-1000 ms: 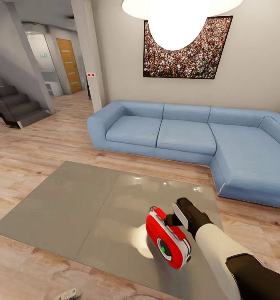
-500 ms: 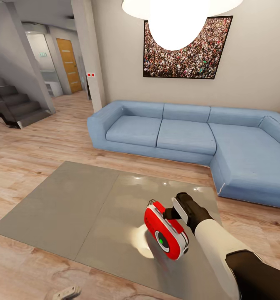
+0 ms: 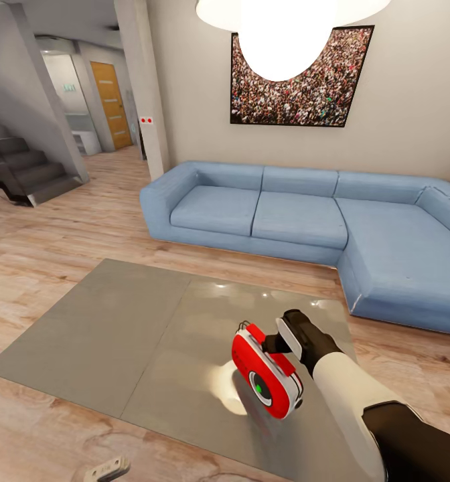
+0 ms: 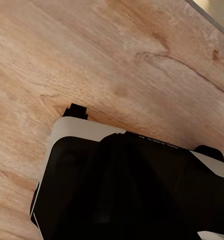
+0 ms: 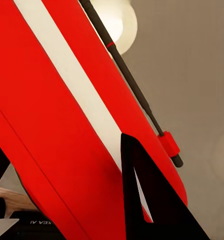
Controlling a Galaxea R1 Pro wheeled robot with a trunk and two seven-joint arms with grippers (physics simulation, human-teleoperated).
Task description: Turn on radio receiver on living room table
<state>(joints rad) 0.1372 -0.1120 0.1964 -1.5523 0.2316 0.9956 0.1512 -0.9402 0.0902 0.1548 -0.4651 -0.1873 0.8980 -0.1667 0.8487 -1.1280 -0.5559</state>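
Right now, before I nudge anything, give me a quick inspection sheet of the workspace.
Surface: table, glossy grey top, lamp glare beside the radio.
Job's things: radio receiver tilted at the table's near right part, green light in its dial; thin handle along its top.
Clutter: nothing seen.
Grippers: right gripper at the radio's top, one dark finger against its red side; whether it clamps cannot be told. Left gripper's state unclear; its wrist camera faces floor.
Cables: nothing seen.
Surroundings: blue sofa, crowd photo, pendant lamp, stairs.
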